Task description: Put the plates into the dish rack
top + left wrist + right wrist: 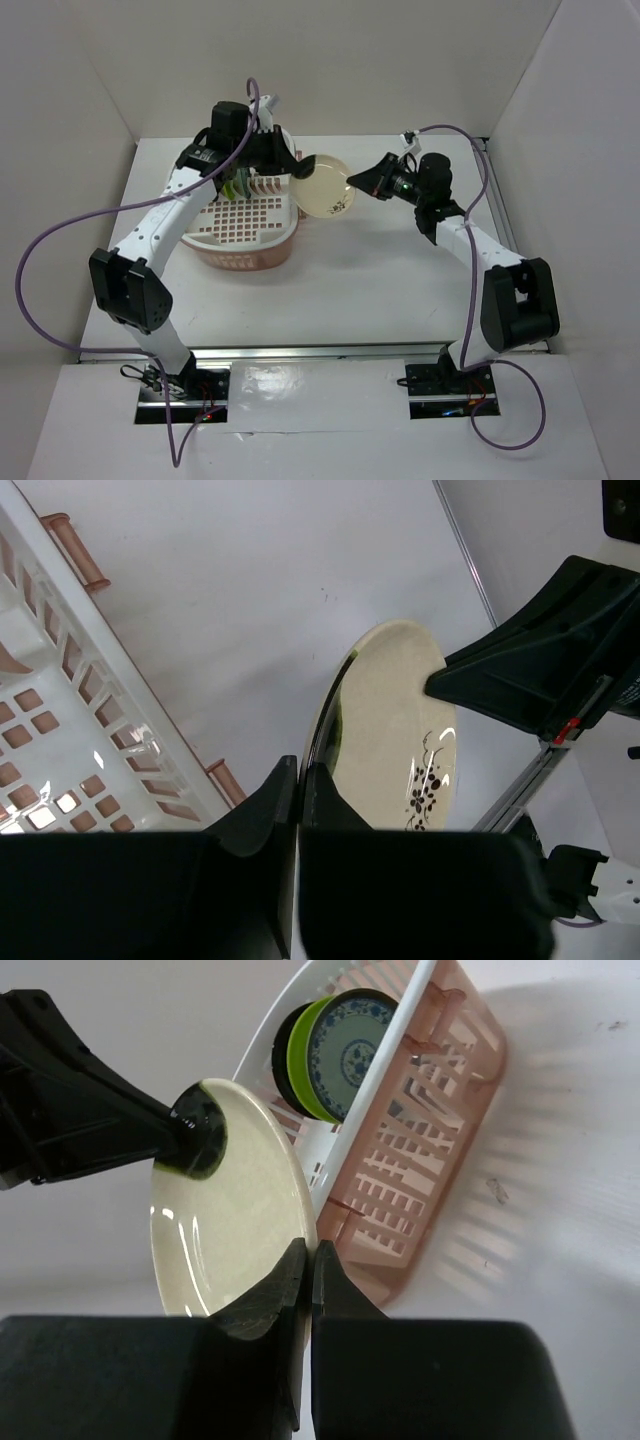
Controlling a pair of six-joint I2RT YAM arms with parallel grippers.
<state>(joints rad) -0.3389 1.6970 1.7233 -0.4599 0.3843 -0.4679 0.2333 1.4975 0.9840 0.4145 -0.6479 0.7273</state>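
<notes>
Evidently this is a hand-off in mid-air: the cream plate (325, 190) hangs above the bench (380, 290) in the upper middle of the top view, just right of the dish rack (250, 252), and it is pinched from both sides at once.

The left pincer (299, 775) is clenched on the plate's rim nearest the rack. The right pincer (310, 1255) is clenched on the opposite rim, beside the dark sprig mark. Both hold the plate tilted on edge with its hollow face turned up toward the top camera. I judge this suits the job, since a plate has to enter the rack on edge to slip between the upright dividers (268, 186).

The rack sits toward the left of the top view, under the left arm. That is probably why the left arm takes the plate while the other one, at the right of that view, only brings it across.

Three plates stand on edge in the rack's far end, close together: the black plate (282, 1042) behind, the lime green plate (296, 1060) in the middle and the blue-green patterned plate (350, 1040) in front. So the cream one looks to be the last to load. The risk now is the release: if one pincer lets go before the other grip is firm, the glossy rim could slip.
</notes>
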